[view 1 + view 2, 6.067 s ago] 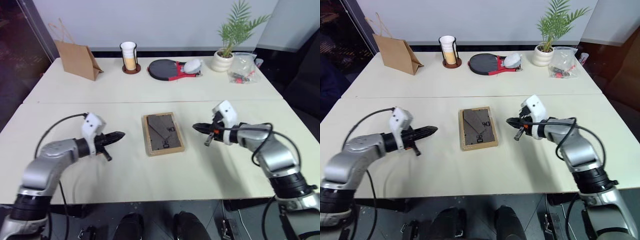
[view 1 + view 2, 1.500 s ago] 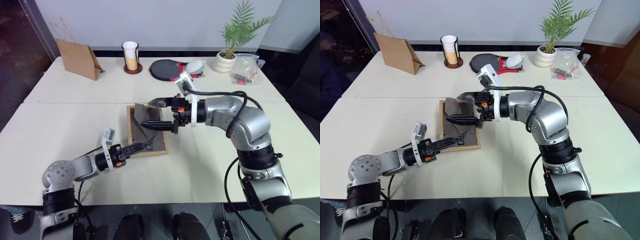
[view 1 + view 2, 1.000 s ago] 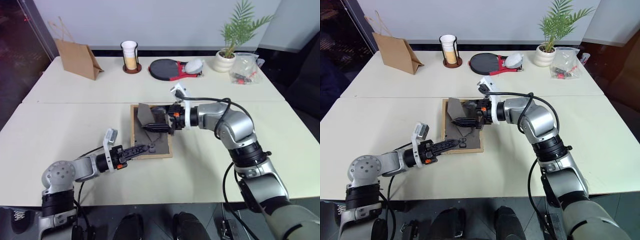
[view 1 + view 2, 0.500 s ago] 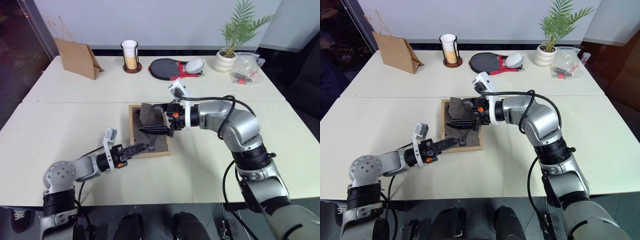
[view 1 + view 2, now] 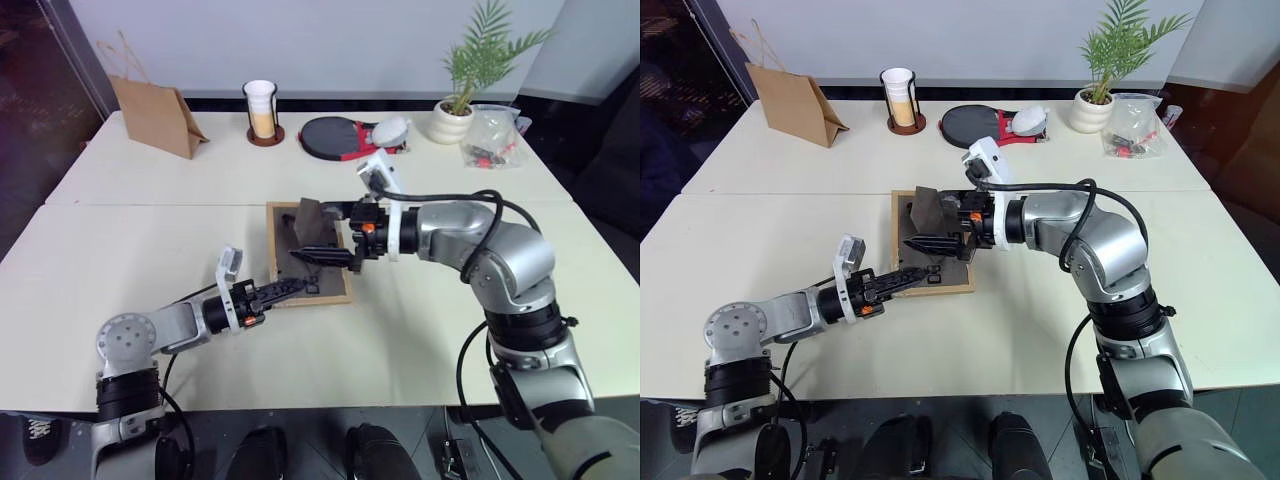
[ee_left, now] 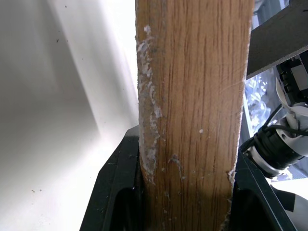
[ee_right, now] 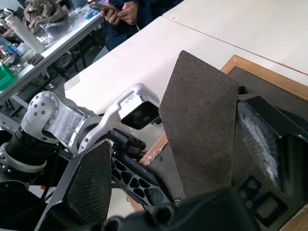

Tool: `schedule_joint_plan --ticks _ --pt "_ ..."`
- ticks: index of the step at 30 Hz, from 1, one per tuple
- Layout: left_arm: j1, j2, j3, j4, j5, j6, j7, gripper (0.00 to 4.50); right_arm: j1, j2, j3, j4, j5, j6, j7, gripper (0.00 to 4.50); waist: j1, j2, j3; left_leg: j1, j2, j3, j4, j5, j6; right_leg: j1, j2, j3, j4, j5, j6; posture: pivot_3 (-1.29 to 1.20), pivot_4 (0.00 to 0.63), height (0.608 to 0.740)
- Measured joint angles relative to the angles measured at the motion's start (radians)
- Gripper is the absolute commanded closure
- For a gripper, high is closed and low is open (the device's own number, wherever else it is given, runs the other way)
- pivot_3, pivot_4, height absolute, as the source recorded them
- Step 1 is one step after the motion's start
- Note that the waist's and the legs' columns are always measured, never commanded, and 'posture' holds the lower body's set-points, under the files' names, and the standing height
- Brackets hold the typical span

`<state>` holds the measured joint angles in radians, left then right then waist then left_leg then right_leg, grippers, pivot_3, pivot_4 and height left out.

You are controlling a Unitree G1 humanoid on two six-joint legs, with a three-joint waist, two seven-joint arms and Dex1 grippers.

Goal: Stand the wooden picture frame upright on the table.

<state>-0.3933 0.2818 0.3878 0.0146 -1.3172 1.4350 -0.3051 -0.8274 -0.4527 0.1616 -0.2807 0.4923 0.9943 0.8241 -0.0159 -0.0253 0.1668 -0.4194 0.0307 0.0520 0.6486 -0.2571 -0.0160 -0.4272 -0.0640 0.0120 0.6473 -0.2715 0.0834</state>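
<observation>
wooden picture frame [image 5: 309, 255] gripped in left pincer [image 5: 283, 291]

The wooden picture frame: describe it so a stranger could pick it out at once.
Above the cream table, just on the near side of its cross seam, the left gripper holds the wooden picture frame face down. Its pale wood border, dark back and raised fold-out stand set it apart from the brown paper bag at the far left corner.

no readable text, no labels, brands, numbers or signs legible on anything in view
</observation>
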Motion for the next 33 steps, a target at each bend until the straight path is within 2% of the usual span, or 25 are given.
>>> schedule_joint_plan --ticks 5,13,15,18,21,24,27,29,33 --pt "-0.007 0.006 -0.004 -0.041 -0.108 -0.003 0.053 3.42 0.0 -0.089 0.061 0.012 -0.057 -0.078 0.03 0.05 0.002 0.0 0.0 0.0 0.0 0.0 0.0 0.0 0.0 0.0 0.0 0.0 0.0 0.0 0.0 0.0 0.15 0.74" --pt "0.052 0.089 -0.025 -0.07 -0.252 -0.032 0.127 3.42 0.023 -0.329 -0.001 -0.015 -0.073 -0.147 0.128 0.05 0.003 0.0 0.0 -0.001 0.0 0.0 0.001 0.0 0.0 0.0 0.001 0.0 0.0 0.0 0.0 0.0 0.15 0.74" --pt "0.058 0.106 -0.04 -0.07 -0.281 -0.047 0.14 3.42 0.034 -0.373 -0.007 -0.023 -0.115 -0.234 0.145 0.05 0.002 0.0 0.0 -0.001 0.0 0.0 0.002 0.0 0.0 0.0 0.001 0.0 0.0 0.0 0.0 0.0 0.15 0.74" --pt "0.064 0.132 -0.074 -0.07 -0.338 -0.062 0.158 3.42 0.052 -0.414 0.035 0.025 -0.304 -0.545 0.123 0.05 -0.001 0.0 0.0 0.0 0.0 0.001 0.002 0.0 0.0 0.001 0.003 0.001 0.0 0.0 0.0 0.0 0.15 0.74" --pt "0.064 0.149 -0.109 -0.059 -0.402 -0.094 0.182 3.42 0.054 -0.386 0.108 0.163 -0.519 -0.929 0.026 0.05 -0.002 0.0 0.0 0.0 0.0 0.001 0.003 0.0 0.0 0.001 0.006 0.001 0.001 0.0 0.0 0.0 0.15 0.74" --pt "0.059 0.166 -0.143 -0.033 -0.467 -0.132 0.213 3.42 0.036 -0.351 0.205 0.365 -0.777 -1.345 -0.159 0.05 -0.001 0.0 0.0 0.0 0.0 0.002 0.003 0.001 -0.001 0.001 0.007 0.001 0.001 0.0 0.001 0.0 0.15 0.74" --pt "0.057 0.193 -0.179 -0.024 -0.529 -0.17 0.247 3.42 -0.005 -0.306 0.261 0.557 -0.991 -1.635 -0.371 0.05 -0.001 0.0 0.0 0.0 0.0 0.001 0.003 0.006 -0.009 0.001 0.007 0.002 0.001 0.0 0.001 0.0 0.15 0.74" --pt "0.059 0.197 -0.188 -0.023 -0.551 -0.182 0.254 3.42 -0.021 -0.293 0.267 0.601 -1.051 -1.703 -0.44 0.05 0.0 0.0 0.0 0.0 0.001 0.001 0.003 0.006 -0.009 0.001 0.007 0.002 0.001 0.0 0.001 0.0 0.15 0.74" --pt "0.073 0.225 -0.219 -0.027 -0.609 -0.212 0.271 3.42 -0.097 -0.234 0.294 0.741 -1.237 -1.835 -0.67 0.05 -0.002 -0.001 0.001 0.001 0.001 0.001 0.003 0.007 -0.011 0.001 0.008 0.002 0.002 0.0 0.001 0.0 0.15 0.74"
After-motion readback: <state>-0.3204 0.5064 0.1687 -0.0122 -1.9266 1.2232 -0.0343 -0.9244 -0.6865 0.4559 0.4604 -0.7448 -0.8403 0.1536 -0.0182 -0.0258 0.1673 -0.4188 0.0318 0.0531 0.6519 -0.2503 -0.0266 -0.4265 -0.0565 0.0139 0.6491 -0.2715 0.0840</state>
